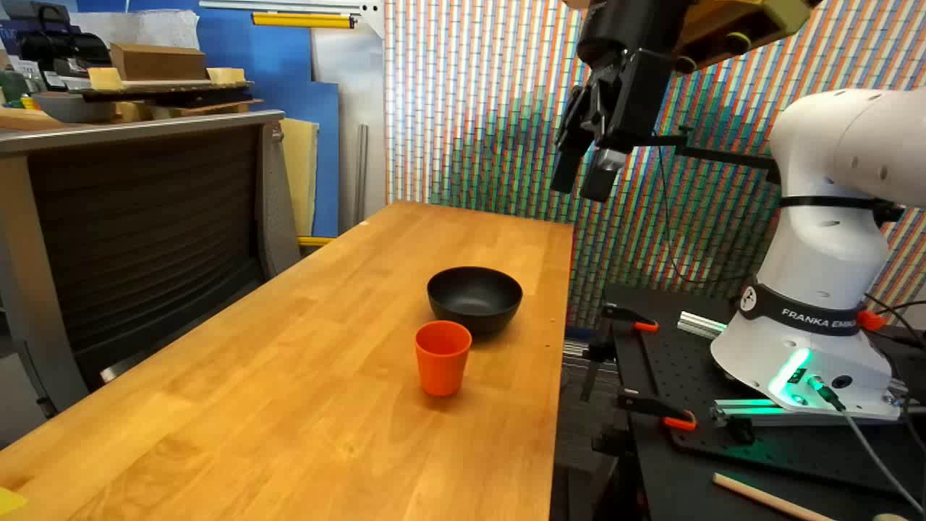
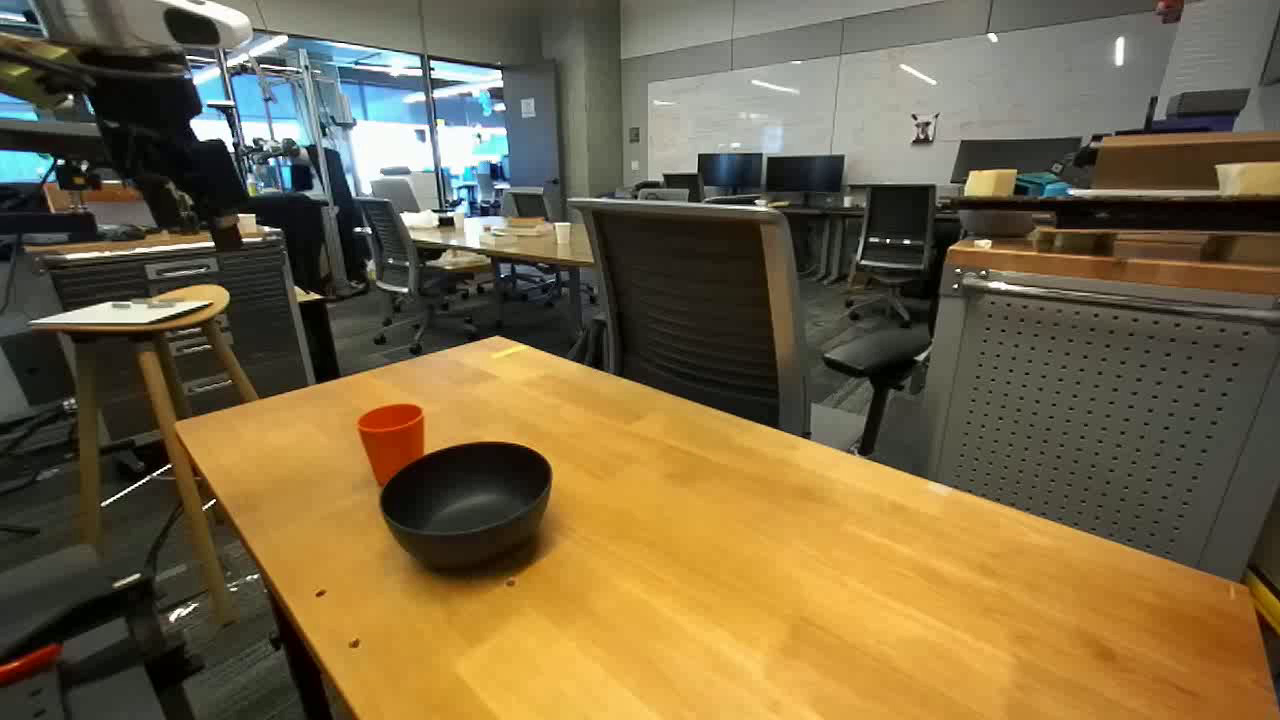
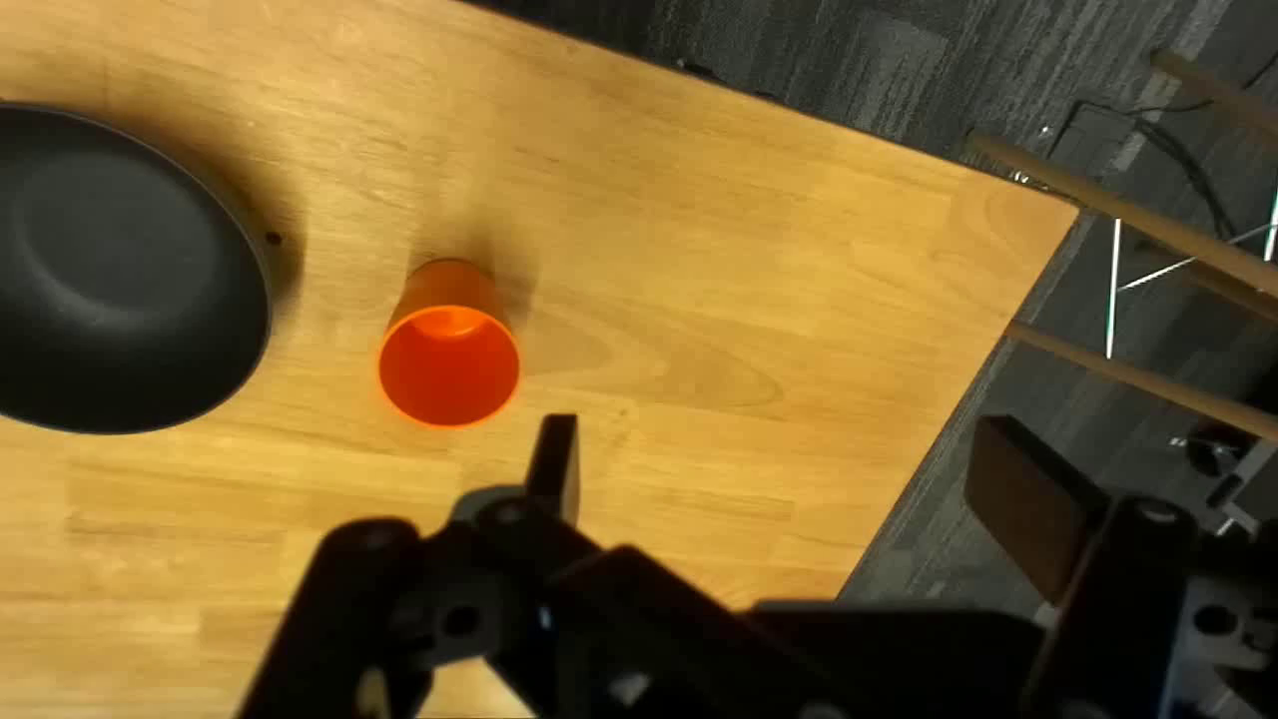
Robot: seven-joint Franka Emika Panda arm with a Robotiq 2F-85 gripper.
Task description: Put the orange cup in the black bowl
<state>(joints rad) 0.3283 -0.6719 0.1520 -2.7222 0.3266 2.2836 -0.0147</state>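
The orange cup (image 1: 443,359) stands upright on the wooden table, close beside the black bowl (image 1: 475,300) but apart from it. Both show in both exterior views, cup (image 2: 391,440) and bowl (image 2: 467,505). In the wrist view the cup (image 3: 449,364) is left of centre with its mouth facing the camera. The bowl (image 3: 110,270) is at the left edge there, partly cut off, and looks empty. My gripper (image 1: 581,185) hangs high above the table. In the wrist view its fingers (image 3: 779,429) are wide apart with nothing between them, to the right of the cup.
The table's edge (image 3: 759,100) and corner lie some way from the cup. A dark office chair (image 1: 152,210) stands along the table's long side. A wooden stool (image 2: 190,310) stands past the table's end. The robot's base (image 1: 810,347) is on a black stand beside the table.
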